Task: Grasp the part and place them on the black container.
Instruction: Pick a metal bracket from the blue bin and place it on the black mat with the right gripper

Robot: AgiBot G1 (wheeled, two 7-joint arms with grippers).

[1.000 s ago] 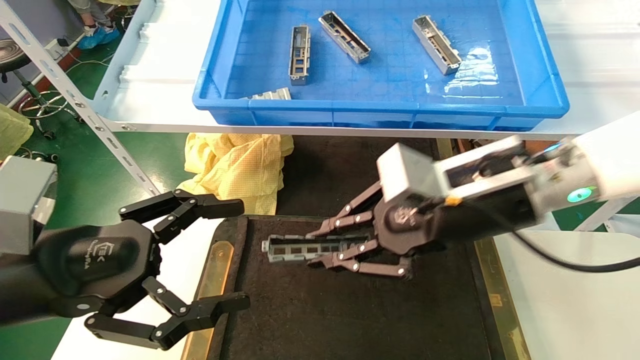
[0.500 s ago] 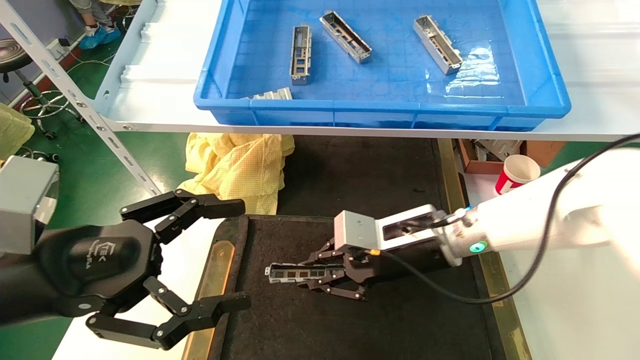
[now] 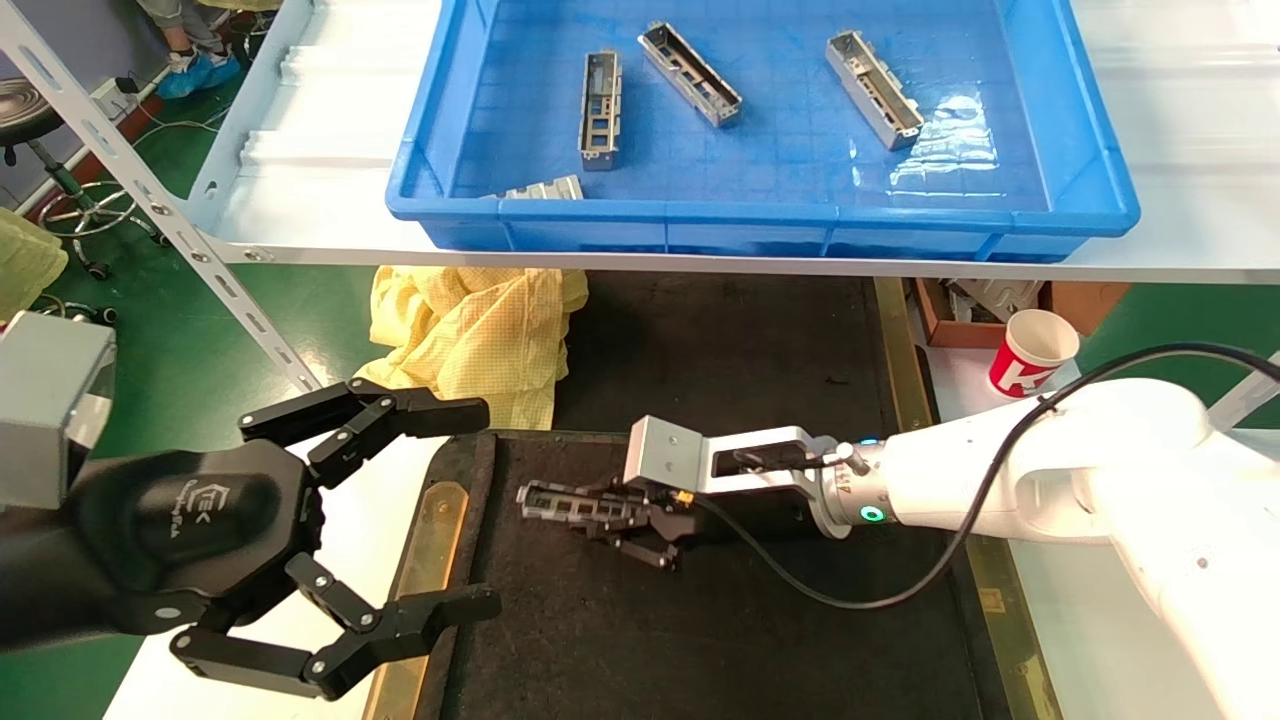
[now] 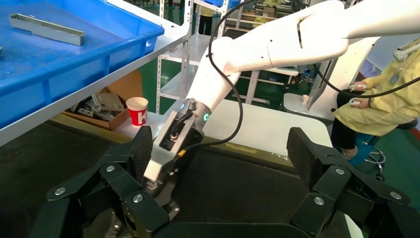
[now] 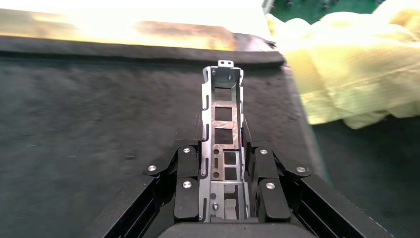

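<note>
Stiff, light sheet-metal part is sitting clamped lengthwise between the right gripper fingers, low over the black container; left gripper is hanging open.

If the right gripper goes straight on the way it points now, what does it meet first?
Probably the raised left rim of the black container; the right gripper, shut on the part, points along the felt toward it. Depth is unclear.

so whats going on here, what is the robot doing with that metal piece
The right gripper is shut on a silver part and holds it low over the black container, at or just above its felt surface. The left gripper hangs open beside the container's left edge, holding nothing. Four more parts lie in the blue bin on the shelf behind.
</note>
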